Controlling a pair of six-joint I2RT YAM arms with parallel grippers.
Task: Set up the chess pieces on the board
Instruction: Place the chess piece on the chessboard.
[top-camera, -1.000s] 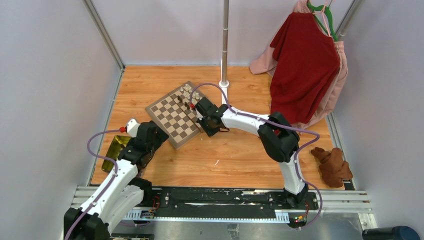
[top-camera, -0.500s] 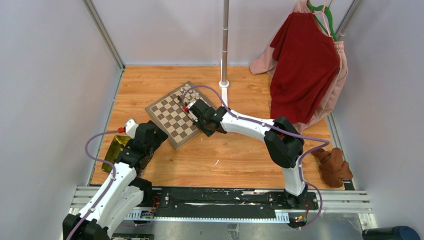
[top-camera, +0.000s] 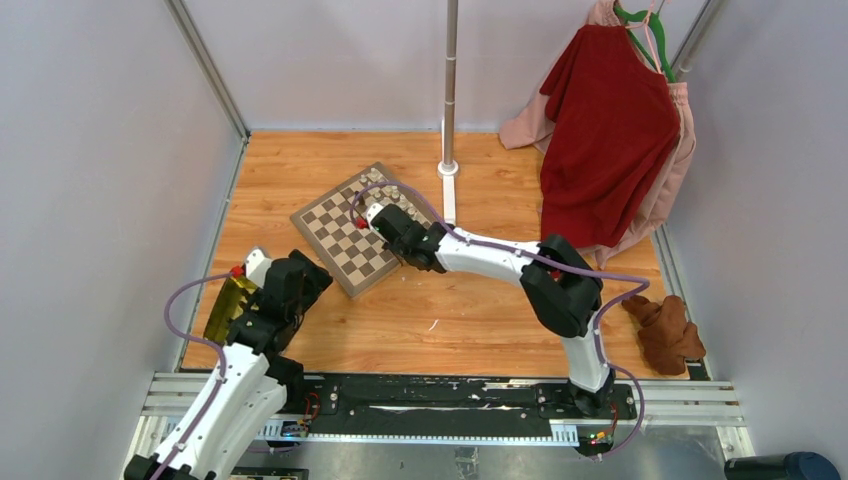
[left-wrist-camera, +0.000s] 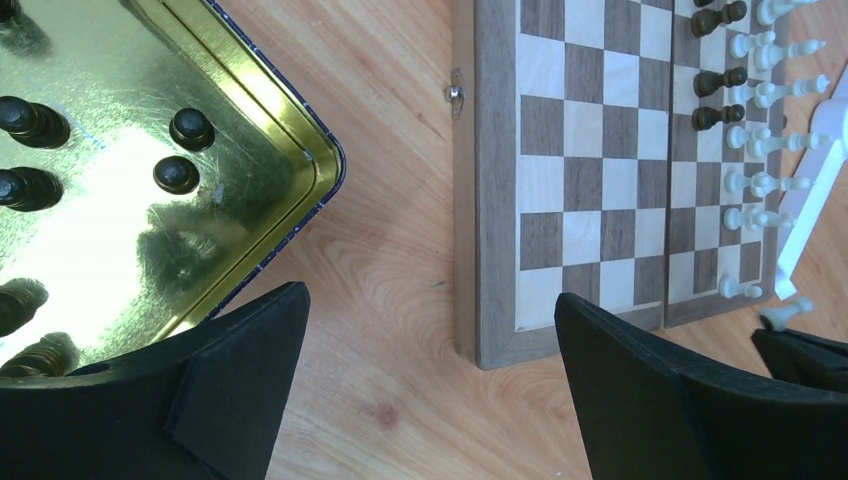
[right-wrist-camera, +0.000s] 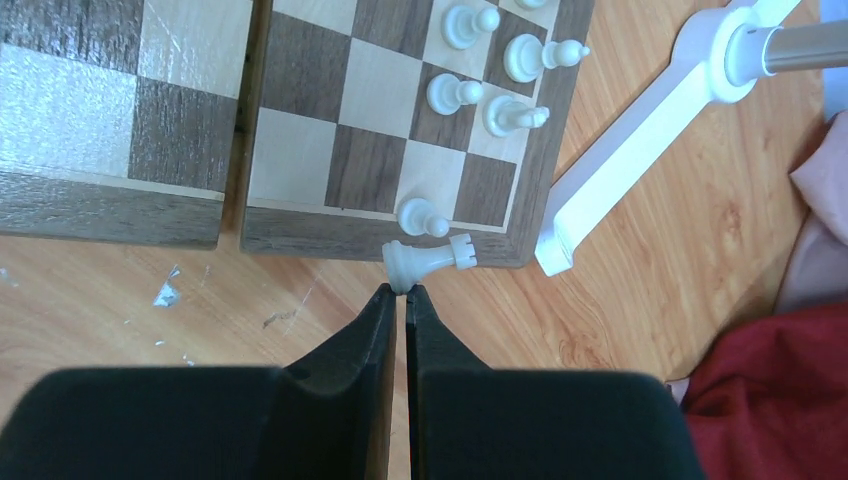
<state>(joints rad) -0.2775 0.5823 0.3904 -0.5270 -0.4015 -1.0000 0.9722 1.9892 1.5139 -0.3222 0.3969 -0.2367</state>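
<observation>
The board (top-camera: 345, 228) lies angled on the wooden floor. Several cream-white pieces (top-camera: 392, 192) stand along its far right edge, and also show in the right wrist view (right-wrist-camera: 490, 70). My right gripper (right-wrist-camera: 402, 292) is shut on the base of a white rook (right-wrist-camera: 430, 260), which lies sideways just off the board's rim (right-wrist-camera: 300, 240). My left gripper (left-wrist-camera: 430, 300) is open and empty above bare floor, between the yellow tray (left-wrist-camera: 290, 150) and the board (left-wrist-camera: 590, 150). Dark pieces (left-wrist-camera: 180, 150) sit in the tray. A few dark pieces (left-wrist-camera: 720, 80) stand on the board.
A white pole foot (right-wrist-camera: 640, 130) lies right beside the board's corner, with the pole (top-camera: 450, 90) rising from it. Red and pink clothes (top-camera: 610, 130) hang at the back right. A brown cloth (top-camera: 665, 330) lies on the floor at right.
My right gripper has moved left and farther along the board's right side. My left arm has drawn back toward the near left, beside the tray.
</observation>
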